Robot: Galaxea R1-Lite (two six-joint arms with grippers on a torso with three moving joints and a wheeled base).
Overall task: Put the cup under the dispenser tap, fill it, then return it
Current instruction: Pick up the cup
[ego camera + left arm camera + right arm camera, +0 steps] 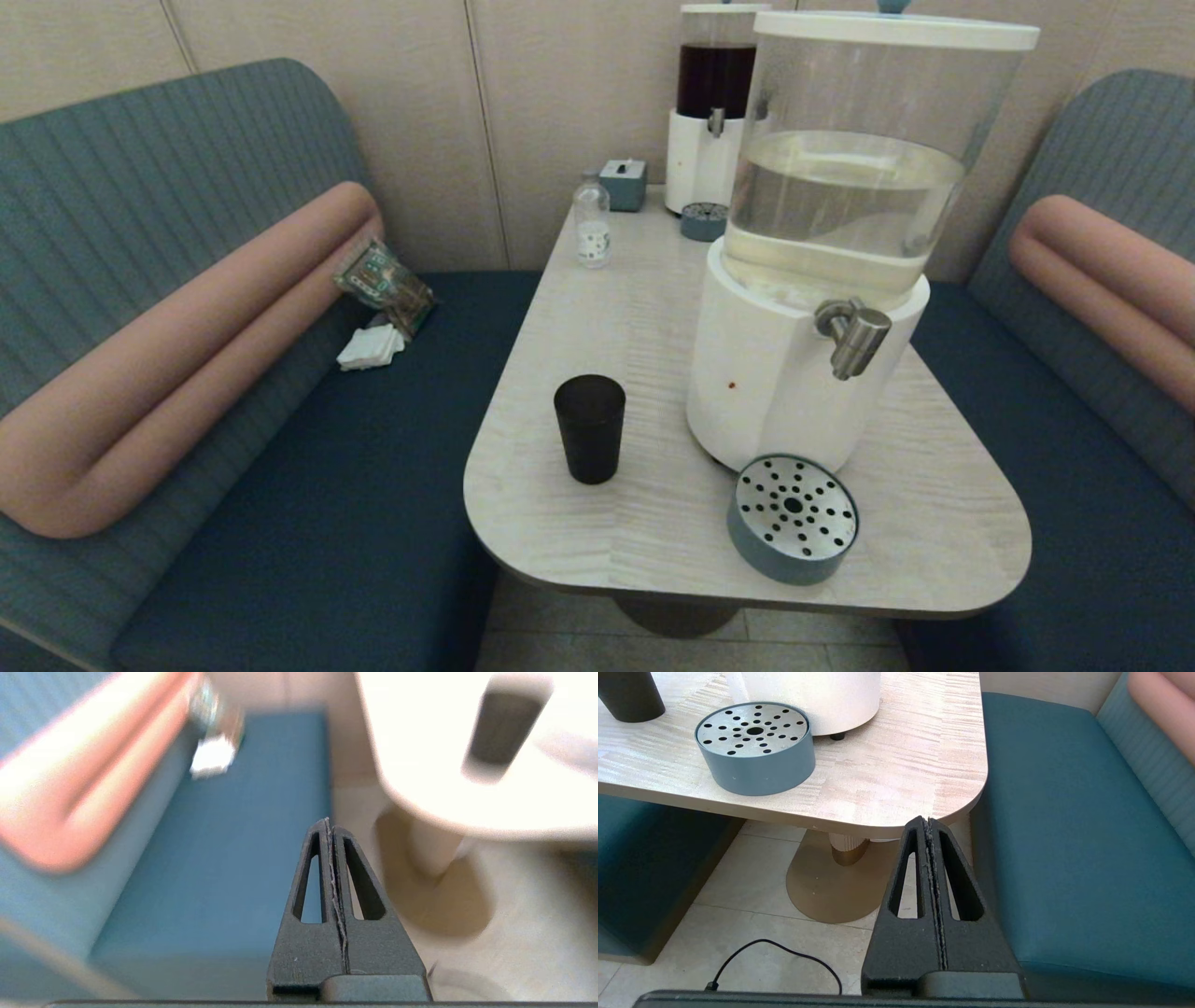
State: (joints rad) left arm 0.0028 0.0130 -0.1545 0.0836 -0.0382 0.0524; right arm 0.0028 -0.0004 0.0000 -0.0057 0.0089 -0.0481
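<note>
The black cup point(589, 427) stands upright on the table point(653, 532), left of the large white-based dispenser point(794, 373). Its steel tap point(854, 338) juts out over the round blue drip tray point(793, 518), which holds nothing. Neither arm shows in the head view. My left gripper point(329, 822) is shut and empty, low beside the table's near left corner, with the cup point(502, 728) far ahead of it. My right gripper point(927, 820) is shut and empty, below the table's near right corner; the drip tray point(755, 749) and the cup's base point(630, 697) lie beyond it.
A small clear bottle point(591, 224), a blue box point(624, 183) and a smaller dark-liquid dispenser point(711, 112) with its own tray point(703, 221) stand at the table's back. Blue benches point(308, 523) flank the table. A black cable point(775, 952) lies on the floor.
</note>
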